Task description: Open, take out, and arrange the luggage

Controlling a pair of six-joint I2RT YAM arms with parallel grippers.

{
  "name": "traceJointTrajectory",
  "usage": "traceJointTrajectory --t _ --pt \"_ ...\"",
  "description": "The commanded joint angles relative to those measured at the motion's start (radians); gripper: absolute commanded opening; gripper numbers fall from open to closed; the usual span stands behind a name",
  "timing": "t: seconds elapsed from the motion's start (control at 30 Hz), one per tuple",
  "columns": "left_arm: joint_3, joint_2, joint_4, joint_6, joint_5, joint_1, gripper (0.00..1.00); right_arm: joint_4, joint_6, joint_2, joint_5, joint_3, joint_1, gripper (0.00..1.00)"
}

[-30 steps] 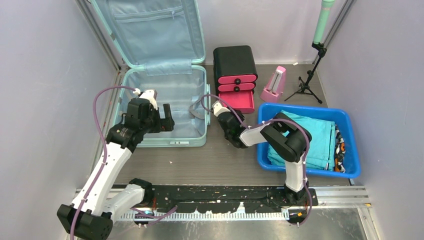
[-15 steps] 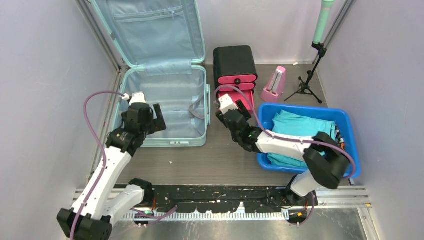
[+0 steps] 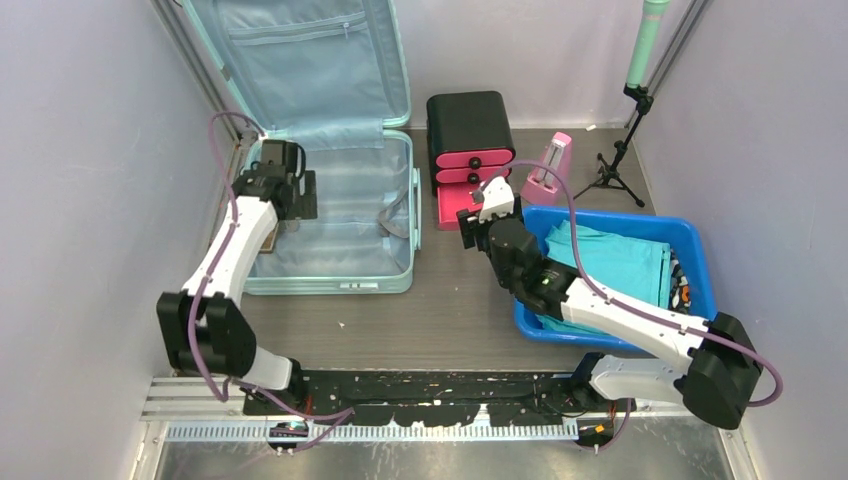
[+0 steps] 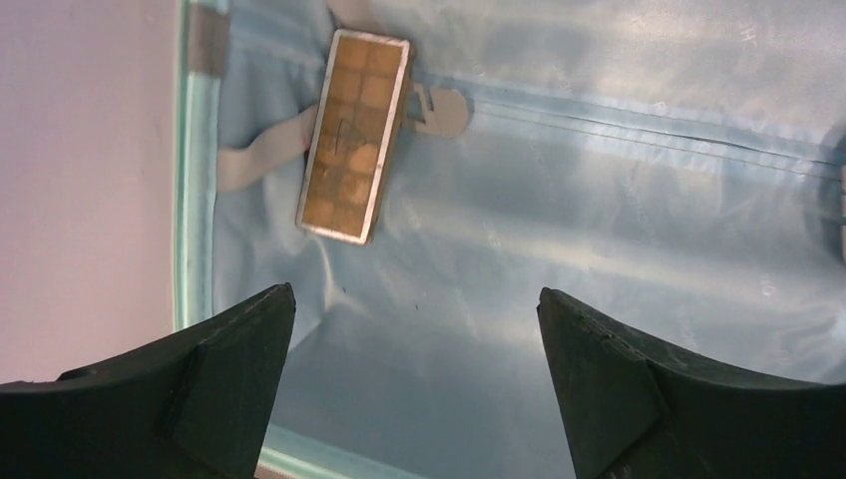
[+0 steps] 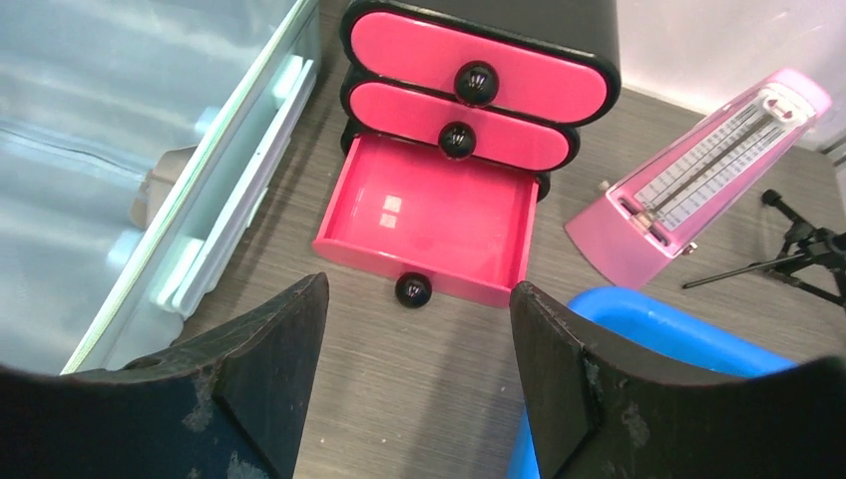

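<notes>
The luggage, a mint-green suitcase, lies open with its lid propped against the back wall. My left gripper hovers open over the far left of the lower half. In the left wrist view my left gripper is empty above the light blue lining, where a flat tan rectangular case with a grid of squares lies beside strap buckles. My right gripper is open and empty between the suitcase and the blue tub. In its own view my right gripper faces an open pink drawer.
A black box with pink drawers stands right of the suitcase, its bottom drawer pulled out. A pink metronome and a small tripod stand are behind a blue tub of folded teal cloth. Walls close in on both sides.
My left arm has swung back and left to the suitcase's far left corner. My right arm has risen by the drawer box, its jaws opening wider.
</notes>
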Motion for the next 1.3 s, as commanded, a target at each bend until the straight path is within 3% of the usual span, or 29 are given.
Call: traceJointTrajectory --t 0.0,0.3,0.53,0.8,1.03,1.27 --pt "0.058 0.12 0.042 0.195 0.009 0.008 0.95 -0.013 0.083 -0.066 -0.038 -0.011 0.002 0.72" --pt "0.053 0.309 0.188 0.305 0.159 0.133 0.95 0.028 0.077 -0.154 -0.027 -0.063 0.002 0.72" --pt "0.095 0.454 0.224 0.356 0.059 0.135 0.9 0.028 0.055 -0.13 -0.022 -0.059 0.002 0.72" --pt "0.108 0.475 0.239 0.358 0.127 0.202 0.9 0.009 0.057 -0.116 -0.003 -0.047 0.002 0.72" --pt "0.086 0.517 0.307 0.393 -0.006 0.214 0.92 0.019 0.059 -0.136 0.002 -0.061 0.002 0.72" --pt "0.101 0.551 0.29 0.376 0.125 0.218 0.89 -0.003 0.062 -0.13 0.009 -0.05 0.002 0.72"
